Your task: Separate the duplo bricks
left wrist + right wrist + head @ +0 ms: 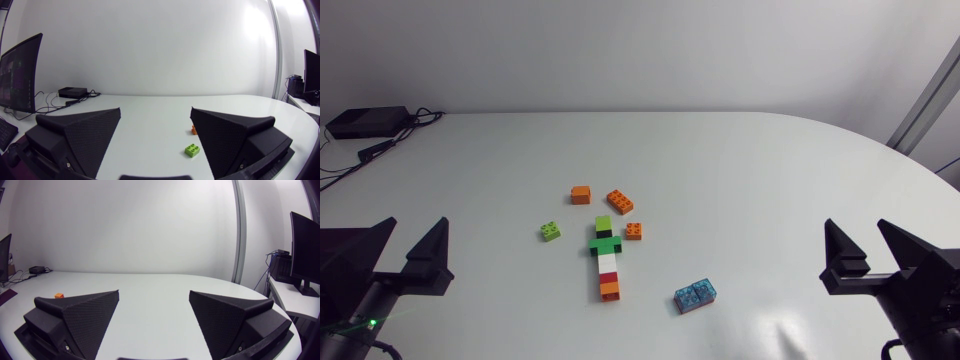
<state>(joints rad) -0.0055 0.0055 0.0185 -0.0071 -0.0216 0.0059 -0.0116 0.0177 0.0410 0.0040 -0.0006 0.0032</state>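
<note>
Well, our left end effector [417, 232] and right end effector [855, 232] are spread wide, holding nothing. The brick stack [607, 262] lies between them, far from both. A green brick [192, 149] sits ahead of the left one.

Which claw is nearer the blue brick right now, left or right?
Right. The right claw sits to the right of the blue brick, nothing between them. The left claw is much farther off on the other side, beyond the stacked bricks.
</note>
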